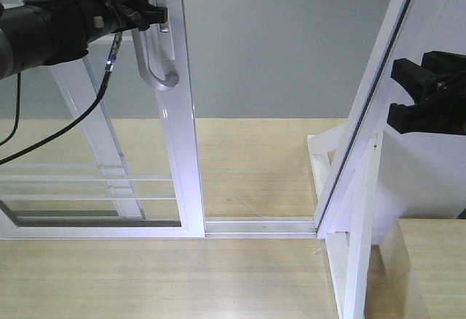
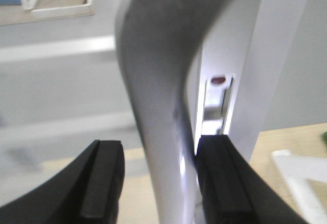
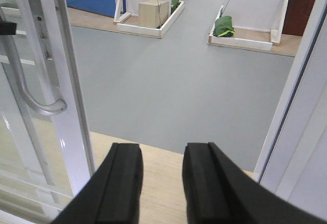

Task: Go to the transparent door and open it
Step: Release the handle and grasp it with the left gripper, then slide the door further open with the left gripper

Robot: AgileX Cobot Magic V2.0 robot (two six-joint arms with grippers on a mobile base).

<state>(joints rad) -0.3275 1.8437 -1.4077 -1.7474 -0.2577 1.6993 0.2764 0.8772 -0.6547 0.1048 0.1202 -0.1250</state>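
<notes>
Because the transparent door (image 1: 95, 180) is a tall glass panel in a stiff white frame riding a floor track (image 1: 258, 226), it will likely feel heavy and rigid, sliding only along that track and resisting any pull off that line. The glass itself is fragile and smooth, so it is no place to push; the curved grey handle (image 1: 149, 49) on the door's stile is the sensible hold, being a firm metal bar, though its polished face looks slippery.

The door stands at the left of the opening, its stile well left of the slanted white frame post (image 1: 364, 115), with bare track and grey floor showing between them, so it appears partly open already. Thin white bars cross the glass low down, left of the stile.

The left hand (image 2: 158, 183) is at the upper part of the handle. In the left wrist view its two dark fingers (image 2: 102, 183) straddle the bar: the finger on the stile side seems to touch it, while a slim gap shows beside the other, so the hand is narrowed around the handle rather than plainly clamped. A firm squeeze would guard against slipping along the bar.

The right hand (image 3: 161, 183) hangs to the right of the handle, holding nothing, its fingers a modest gap apart, facing the opening and the grey floor beyond.
</notes>
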